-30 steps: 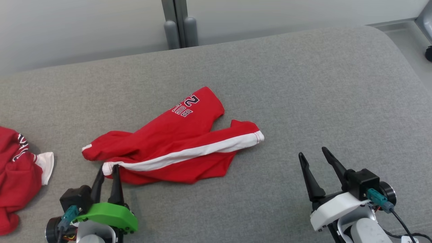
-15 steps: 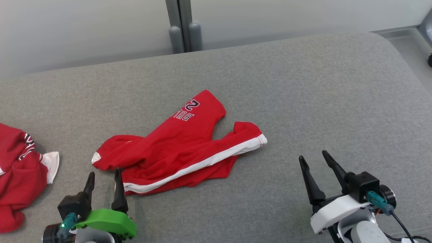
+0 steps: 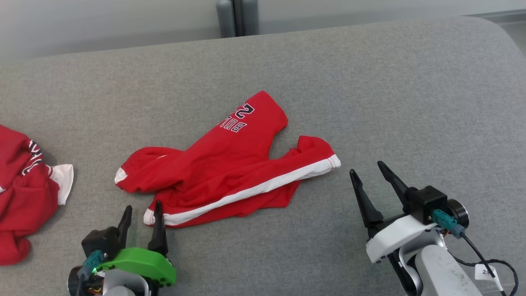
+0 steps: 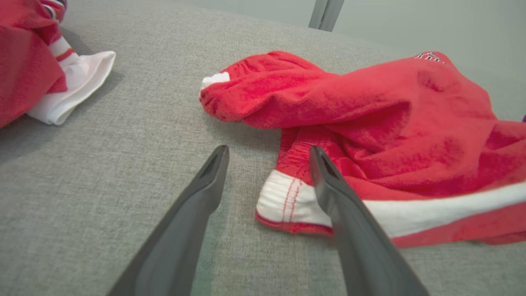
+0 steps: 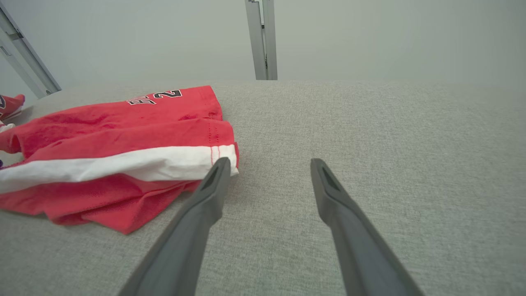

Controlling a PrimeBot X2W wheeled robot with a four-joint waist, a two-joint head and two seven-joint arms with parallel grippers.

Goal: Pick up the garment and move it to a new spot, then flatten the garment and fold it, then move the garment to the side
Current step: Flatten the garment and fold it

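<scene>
Red garment (image 3: 230, 164) lies rumpled at mid-surface on the grey cushion (image 3: 390, 82), doubled over itself and not yet flattened, its white stripe (image 3: 254, 191) running from near-left corner to right hem. Left gripper (image 3: 142, 207) sits low at the stripe's near-left end, fingers parted and empty, one finger just beside the white corner; contact uncertain. Right gripper (image 3: 366, 168), likewise spread and holding nothing, stands just off the stripe's right end, probably so each can take one end and stretch the cloth flat.

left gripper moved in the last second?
Yes. Measured against the red pile at left, the left gripper has pulled back toward the robot and opened.
</scene>
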